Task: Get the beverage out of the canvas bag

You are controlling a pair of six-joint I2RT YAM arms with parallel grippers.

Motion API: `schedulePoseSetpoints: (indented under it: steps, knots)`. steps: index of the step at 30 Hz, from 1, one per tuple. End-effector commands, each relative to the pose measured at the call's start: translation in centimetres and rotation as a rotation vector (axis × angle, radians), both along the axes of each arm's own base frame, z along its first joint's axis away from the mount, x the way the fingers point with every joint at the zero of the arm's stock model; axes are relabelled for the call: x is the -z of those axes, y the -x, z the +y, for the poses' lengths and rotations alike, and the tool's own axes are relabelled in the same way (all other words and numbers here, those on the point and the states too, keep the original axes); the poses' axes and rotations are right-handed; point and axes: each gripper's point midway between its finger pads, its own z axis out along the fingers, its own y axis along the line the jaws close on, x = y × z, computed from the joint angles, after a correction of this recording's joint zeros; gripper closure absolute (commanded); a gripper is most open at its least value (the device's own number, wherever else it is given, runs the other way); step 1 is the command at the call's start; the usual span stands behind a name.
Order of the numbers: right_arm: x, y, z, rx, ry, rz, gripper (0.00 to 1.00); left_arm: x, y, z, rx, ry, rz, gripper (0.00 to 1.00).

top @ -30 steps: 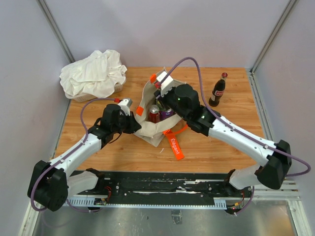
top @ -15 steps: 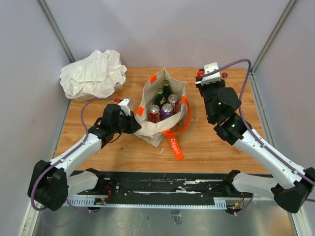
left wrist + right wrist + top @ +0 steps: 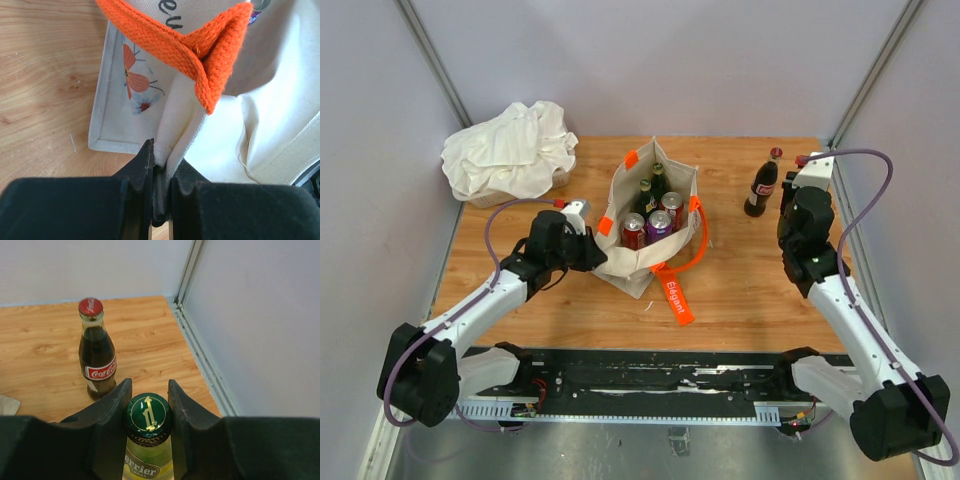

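Placement appears to be the step in hand. Right gripper [image 3: 148, 396] is clamped on the neck of a green glass bottle [image 3: 148, 413], just under its cap, over the far right part of the surface [image 3: 750, 290] and well apart from the canvas bag [image 3: 618, 200]. A cola bottle [image 3: 97, 354] stands upright near the held bottle, a little beyond it and to the left in the wrist view. Left gripper [image 3: 161, 167] is pinched together on a fold of the bag's fabric wall, below the orange handle [image 3: 200, 55], steadying the bag. Cans [image 3: 658, 224] and dark bottles [image 3: 645, 195] stand inside it.

Recommendation: lower the green bottle straight down and keep it vertical, since a neck grip lets a tall bottle swing. Keep clear of the cola bottle, which would likely topple at a touch. The bottle's base is hidden in every view, so contact with the surface cannot be confirmed by sight. Release only once it sits flat, then lift straight up.
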Motion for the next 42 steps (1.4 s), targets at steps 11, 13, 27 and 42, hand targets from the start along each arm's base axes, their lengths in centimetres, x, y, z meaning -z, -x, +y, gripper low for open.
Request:
schedulePoseSetpoints:
  steps: [11,13,27,42]
  knots:
    - [1.6,-5.2,1.3,-0.184,-0.229,-0.198,0.99,3.6,1.4,1.2,-0.024,-0.095,0.114,0.99]
    - [1.8,-5.7,1.5,-0.197,-0.223,-0.201,0.99,3.7,1.3,1.3,-0.029,-0.099,0.115,1.0]
    - [6.2,-7.4,1.5,-0.194,-0.174,-0.113,0.99,3.8,1.1,1.3,-0.034,-0.102,0.12,0.99]
    - [11.0,-4.9,1.1,-0.174,-0.172,0.009,0.31,3.9,1.1,1.2,-0.025,-0.104,0.124,1.0]
